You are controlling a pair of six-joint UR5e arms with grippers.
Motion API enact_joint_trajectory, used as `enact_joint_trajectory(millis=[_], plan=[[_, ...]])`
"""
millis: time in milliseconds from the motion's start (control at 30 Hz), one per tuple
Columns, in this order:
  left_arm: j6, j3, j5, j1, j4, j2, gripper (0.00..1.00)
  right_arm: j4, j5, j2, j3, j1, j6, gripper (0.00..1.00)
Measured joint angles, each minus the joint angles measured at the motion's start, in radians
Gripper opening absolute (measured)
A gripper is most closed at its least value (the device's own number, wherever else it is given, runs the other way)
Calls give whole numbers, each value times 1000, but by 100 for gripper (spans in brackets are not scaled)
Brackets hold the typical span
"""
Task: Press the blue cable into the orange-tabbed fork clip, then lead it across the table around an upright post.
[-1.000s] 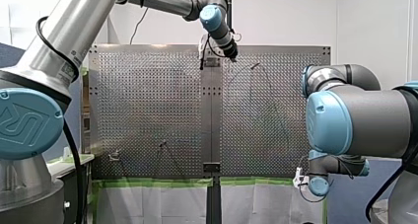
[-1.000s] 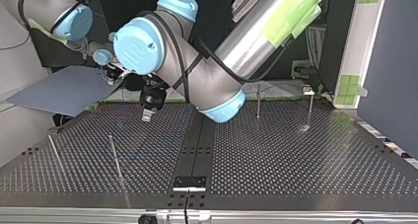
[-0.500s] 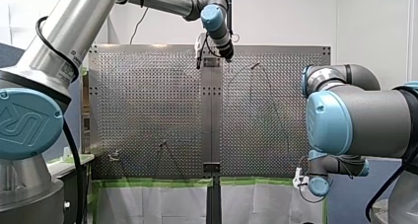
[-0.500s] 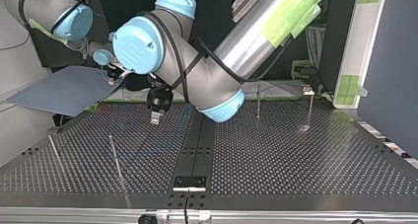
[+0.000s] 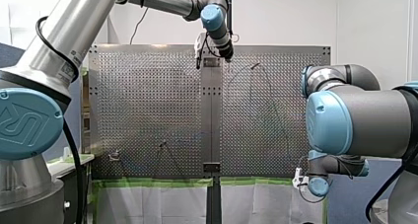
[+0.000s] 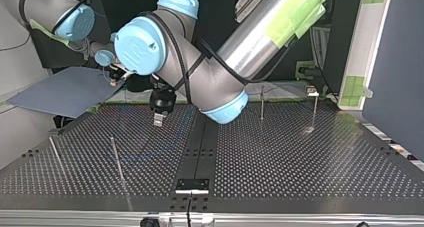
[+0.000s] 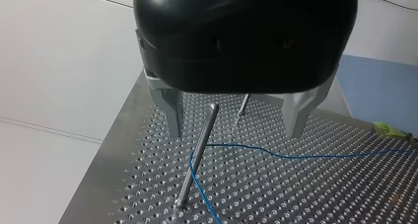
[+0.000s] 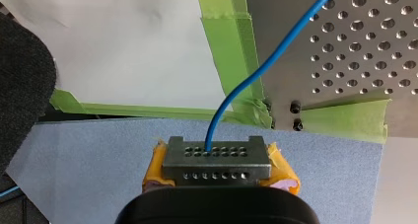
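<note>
My left gripper (image 7: 235, 121) hangs open over the far part of the perforated table (image 6: 280, 157), with nothing held. An upright metal post (image 7: 197, 155) stands just ahead of it, between the lines of its two metal fingers (image 7: 172, 116). The blue cable (image 7: 276, 155) runs above the plate and bends around that post well above its foot. My right gripper (image 8: 217, 154), with yellow pads, is shut on the blue cable (image 8: 261, 66) beyond the table's taped edge. In the top view my left gripper (image 6: 159, 118) is left of the centre rail. No orange-tabbed clip shows clearly.
Several thin posts stand on the plate, among them one (image 6: 116, 157) at the top view's left and one (image 6: 262, 102) right of centre. A grey-blue sheet (image 6: 65, 89) lies under my right gripper. Green tape (image 8: 231, 41) lines the table's edge.
In the top view my left gripper has moved right and slightly nearer the camera, then stayed still. My right arm has not moved.
</note>
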Motion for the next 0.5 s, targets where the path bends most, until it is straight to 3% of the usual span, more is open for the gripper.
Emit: enact_joint_trajectory(millis=[300, 500], plan=[[2, -23, -6, -6, -4, 17, 100, 0, 0, 0, 0, 0, 0, 0], [-24, -74, 2, 12, 39, 66, 100, 0, 0, 0, 0, -1, 0, 0]])
